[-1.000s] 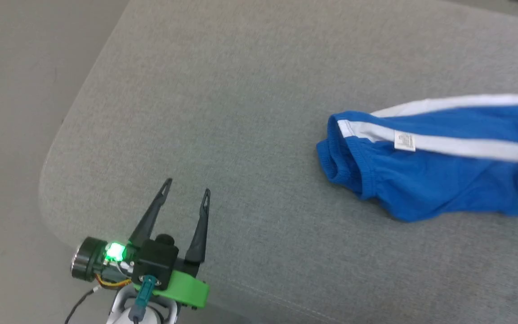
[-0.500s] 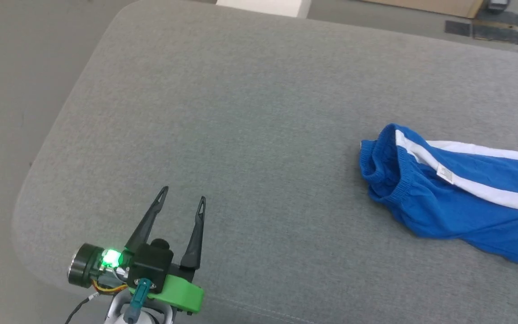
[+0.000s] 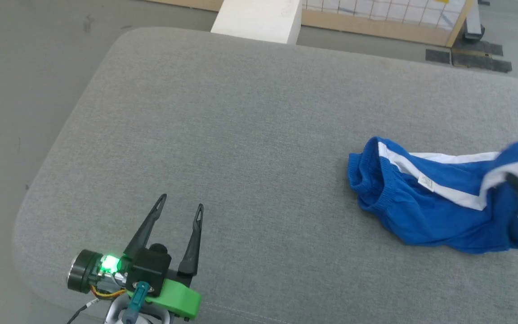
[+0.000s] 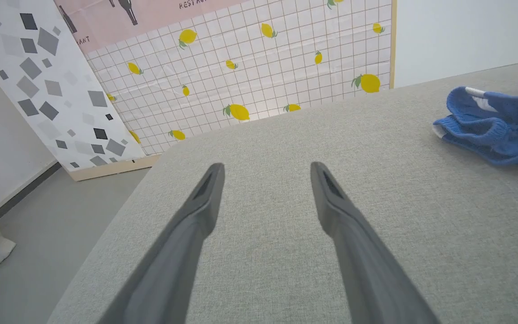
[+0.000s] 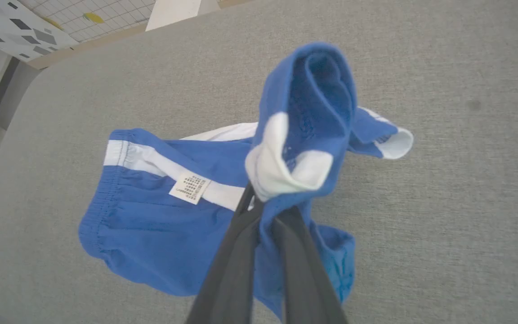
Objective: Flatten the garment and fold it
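Well apart from garment (image 3: 421, 211), left end effector (image 3: 182, 201) hovers at cushion edge (image 3: 27, 265).

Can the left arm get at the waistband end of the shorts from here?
Probably yes: only bare grey cushion lies between the open left gripper and the waistband; the right gripper grips the other end of the shorts.

The blue shorts (image 5: 160, 229) are soft matt knit cloth; the grey cushion (image 3: 250, 135) is coarse woven fabric. The left gripper (image 3: 182, 201) has matt dark plastic fingers (image 4: 182, 252) and a smooth green mount (image 3: 176, 300).
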Controlling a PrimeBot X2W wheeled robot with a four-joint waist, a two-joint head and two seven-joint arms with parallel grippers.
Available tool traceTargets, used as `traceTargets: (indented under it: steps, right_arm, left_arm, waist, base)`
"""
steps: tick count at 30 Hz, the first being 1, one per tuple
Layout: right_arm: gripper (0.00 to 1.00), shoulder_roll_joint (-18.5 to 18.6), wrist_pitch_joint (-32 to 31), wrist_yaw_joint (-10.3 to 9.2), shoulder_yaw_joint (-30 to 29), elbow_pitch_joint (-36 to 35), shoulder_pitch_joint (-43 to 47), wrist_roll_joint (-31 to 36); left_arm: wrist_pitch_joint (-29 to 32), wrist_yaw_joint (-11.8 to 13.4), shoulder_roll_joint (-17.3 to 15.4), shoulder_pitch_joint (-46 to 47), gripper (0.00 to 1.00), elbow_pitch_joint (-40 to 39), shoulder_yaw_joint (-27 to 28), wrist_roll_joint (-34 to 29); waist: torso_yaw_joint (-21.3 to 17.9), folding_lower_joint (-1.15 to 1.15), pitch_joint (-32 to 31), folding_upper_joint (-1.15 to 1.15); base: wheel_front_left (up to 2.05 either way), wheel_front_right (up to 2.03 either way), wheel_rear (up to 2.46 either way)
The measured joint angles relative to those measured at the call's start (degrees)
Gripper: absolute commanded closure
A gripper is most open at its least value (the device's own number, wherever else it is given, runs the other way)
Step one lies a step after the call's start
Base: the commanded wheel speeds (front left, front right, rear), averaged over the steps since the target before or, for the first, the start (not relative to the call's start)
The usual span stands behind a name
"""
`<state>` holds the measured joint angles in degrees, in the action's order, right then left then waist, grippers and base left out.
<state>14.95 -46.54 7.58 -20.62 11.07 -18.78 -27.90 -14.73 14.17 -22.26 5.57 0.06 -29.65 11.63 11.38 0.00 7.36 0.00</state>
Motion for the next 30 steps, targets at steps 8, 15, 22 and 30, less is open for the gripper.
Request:
traceTargets:
  steps: [8, 15, 22, 30]
  right_arm:
    - [1.00, -6.2, -4.5, 0.00, 5.8, -6.4, -1.6, -1.4]
    - [1.00, -7.3, -5.6, 0.00, 12.0, -6.4, -2.8, 2.4]
    - [0.78, -3.9, -2.6, 0.00, 18.5, -2.9, -2.8, 5.3]
    - [0.00, 3.1, 3.3, 0.00, 35.2, -1.4, -5.9, 6.7]
  left_arm:
    - [0.0, -0.1, 0.2, -0.1, 0.00, -0.1, -0.1, -0.1]
    - [0.0, -0.3, 0.8, -0.1, 0.00, -0.2, 0.1, -0.4]
    - [0.0, -0.5, 2.0, 0.0, 0.00, 0.0, 0.3, -1.4]
    - [0.0, -0.8, 2.9, 0.1, 0.00, 0.2, 0.8, -1.6]
  waist:
    - [1.8, 0.00, 0.1, 0.00]
    - [4.0, 0.00, 1.9, 0.00]
    - [6.2, 0.00, 4.0, 0.00]
    - [7.4, 0.00, 5.3, 0.00]
  base:
    - [0.00, 0.00, 0.00]
    - [0.00, 0.00, 0.00]
    - [0.00, 0.00, 0.00]
    - [0.00, 0.00, 0.00]
